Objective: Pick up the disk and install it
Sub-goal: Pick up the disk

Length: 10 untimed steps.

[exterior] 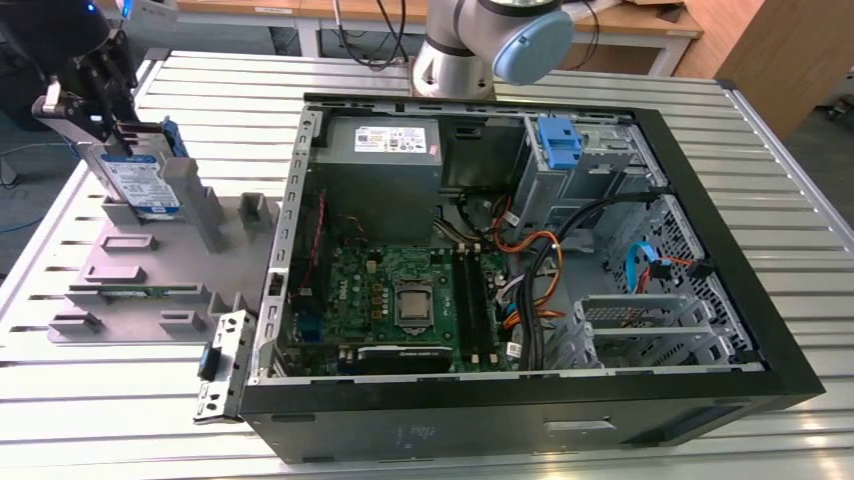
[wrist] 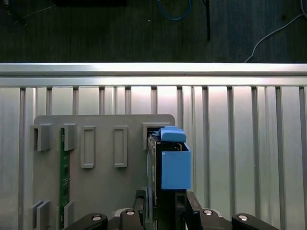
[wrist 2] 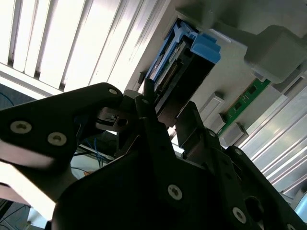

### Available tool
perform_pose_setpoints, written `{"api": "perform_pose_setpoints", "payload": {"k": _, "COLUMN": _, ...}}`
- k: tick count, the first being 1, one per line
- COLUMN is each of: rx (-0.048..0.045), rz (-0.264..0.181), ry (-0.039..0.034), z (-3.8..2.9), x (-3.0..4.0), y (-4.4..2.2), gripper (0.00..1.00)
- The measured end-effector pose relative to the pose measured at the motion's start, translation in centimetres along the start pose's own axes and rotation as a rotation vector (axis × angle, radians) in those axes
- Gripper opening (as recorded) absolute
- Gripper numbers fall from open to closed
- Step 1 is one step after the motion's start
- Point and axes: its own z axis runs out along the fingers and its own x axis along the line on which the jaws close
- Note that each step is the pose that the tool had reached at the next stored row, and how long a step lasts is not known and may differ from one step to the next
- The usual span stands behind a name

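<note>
The gripper (wrist: 165, 201) is narrowed onto the disk (wrist: 168, 167). In the first wrist view its black fingers (wrist: 140, 203) press against the drive's two flat faces, with the drive seen edge-on between them. The disk's blue tab (wrist: 175, 165) sticks out on the side facing away from the wrist. The second wrist view shows the same hold from a slant: the dark gripper body sits close to the lens, and the drive and its blue rails reach away from it. The disk stands upright on its edge over a slot at one end of a grey fixture tray (wrist: 100, 191). Whether its lower edge rests in that slot or hangs just clear of it cannot be told. A green memory stick (wrist: 61, 177) lies in another slot of the tray, well apart from the disk. The tray rests on a slatted aluminium table (wrist: 240, 143), and past the table's edge is a dark floor with a blue cable (wrist: 175, 12). In the exterior view the gripper and disk are at the exterior view's left. Beside the tray is an open computer case (exterior: 534, 420) lying on its side. Inside the case are a green motherboard (exterior: 400, 295), a grey power-supply box (exterior: 380, 160) and an empty blue bracket (exterior: 561, 145) in the drive bay. The arm's base (exterior: 487, 45) rises behind the case.
</note>
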Motion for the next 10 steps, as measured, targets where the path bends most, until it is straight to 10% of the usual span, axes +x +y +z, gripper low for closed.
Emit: {"api": "perform_pose_setpoints", "payload": {"k": 10, "rx": 0.0, "rz": 0.0, "ry": 0.0, "z": 0.0, "x": 0.07, "y": 0.0, "gripper": 0.36}}
